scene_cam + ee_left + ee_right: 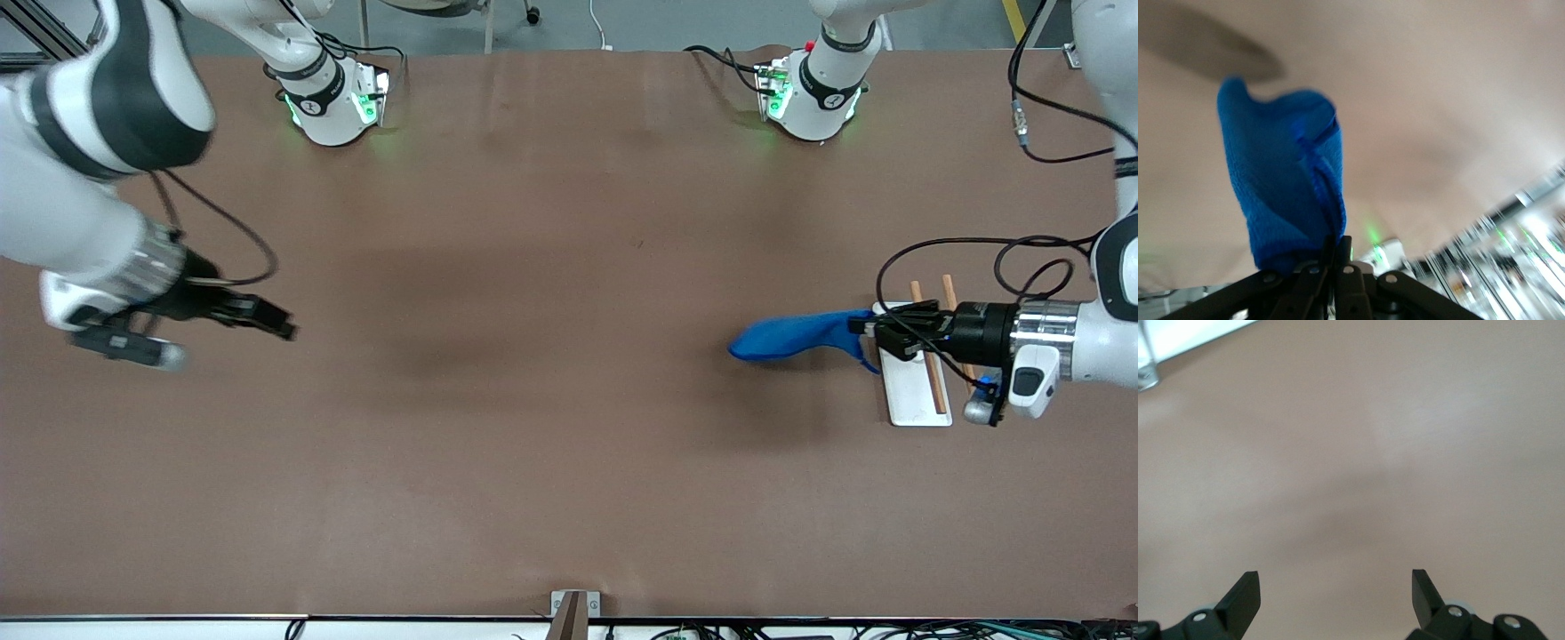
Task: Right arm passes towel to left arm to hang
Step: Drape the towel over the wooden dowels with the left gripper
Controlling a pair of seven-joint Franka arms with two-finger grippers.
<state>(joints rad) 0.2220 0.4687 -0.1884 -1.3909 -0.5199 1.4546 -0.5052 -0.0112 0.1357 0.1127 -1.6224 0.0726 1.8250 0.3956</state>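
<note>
The blue towel (787, 337) is hanging from the left gripper (876, 335) over the white rack base (916, 396) at the left arm's end — fingers pinching its end tight. The right gripper (267, 318) is hovering over bare table, fingers spread wide, holding nothing.

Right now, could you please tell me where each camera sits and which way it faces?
Front view: high across the table, facing both bases; shows the right gripper open over bare table, and the left gripper holding the towel above a white rack.
Left wrist view: on the left arm, looking along its shut fingers at the towel.
Right wrist view: on the right arm, looking down past its open fingers at table.
Front and left wrist views share the towel.
</note>
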